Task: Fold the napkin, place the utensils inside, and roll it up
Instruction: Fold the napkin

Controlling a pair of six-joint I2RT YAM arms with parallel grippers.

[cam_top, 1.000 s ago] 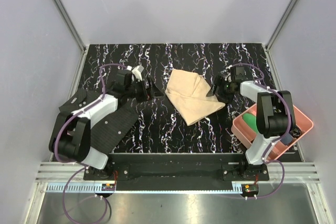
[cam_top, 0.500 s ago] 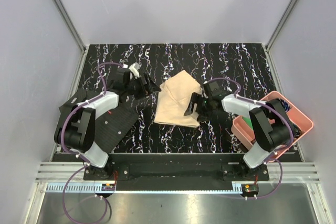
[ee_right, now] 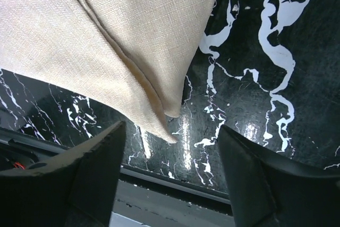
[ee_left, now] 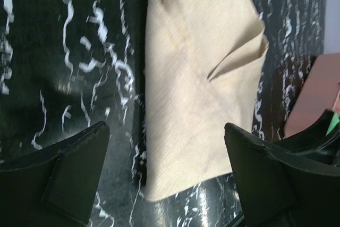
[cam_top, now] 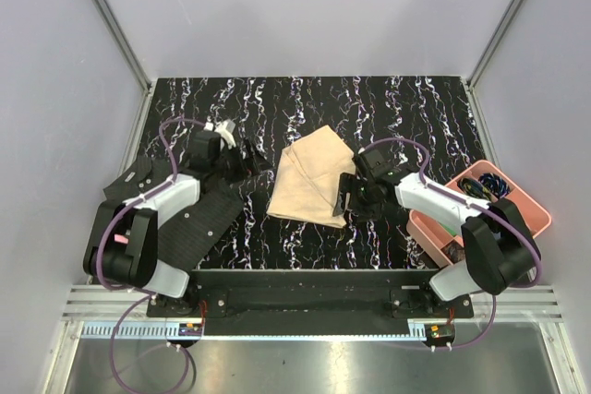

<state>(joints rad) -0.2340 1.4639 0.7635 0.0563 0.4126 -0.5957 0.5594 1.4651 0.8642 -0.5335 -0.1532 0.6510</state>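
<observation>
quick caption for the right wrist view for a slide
Right claw open and empty, poised over a corner of the folded beige napkin on the black marbled table.

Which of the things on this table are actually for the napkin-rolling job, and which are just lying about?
For the job: the napkin, lying mid-table; the utensils are not in sight.
Just lying about: the black mat; the pink tray.
</observation>
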